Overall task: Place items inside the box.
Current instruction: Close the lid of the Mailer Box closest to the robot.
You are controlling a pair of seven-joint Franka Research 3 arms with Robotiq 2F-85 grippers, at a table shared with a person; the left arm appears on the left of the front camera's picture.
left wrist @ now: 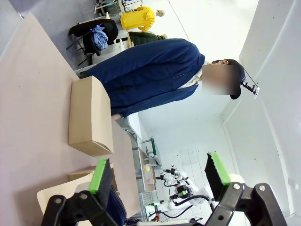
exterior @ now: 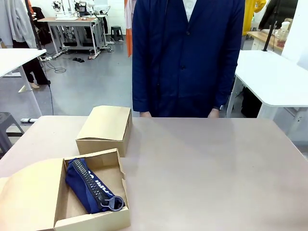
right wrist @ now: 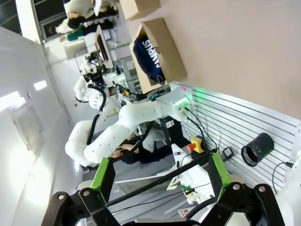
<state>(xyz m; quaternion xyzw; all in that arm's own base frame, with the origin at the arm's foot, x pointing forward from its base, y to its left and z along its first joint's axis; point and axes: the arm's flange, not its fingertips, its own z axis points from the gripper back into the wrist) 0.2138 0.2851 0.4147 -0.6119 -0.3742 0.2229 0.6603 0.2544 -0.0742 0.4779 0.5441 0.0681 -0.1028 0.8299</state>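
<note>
navy pouch in open box, well apart from right pincer

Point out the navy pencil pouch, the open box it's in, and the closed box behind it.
navy pencil pouch (exterior: 84,185): front view, on the blue fabric beside the zip.
open box (exterior: 98,219): front view, on its near cardboard wall.
closed box (exterior: 106,122): front view, on its flat top.

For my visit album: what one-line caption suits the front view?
Navy zip pouch lying in an open cardboard box, closed box behind, a person waiting across the table.
</note>
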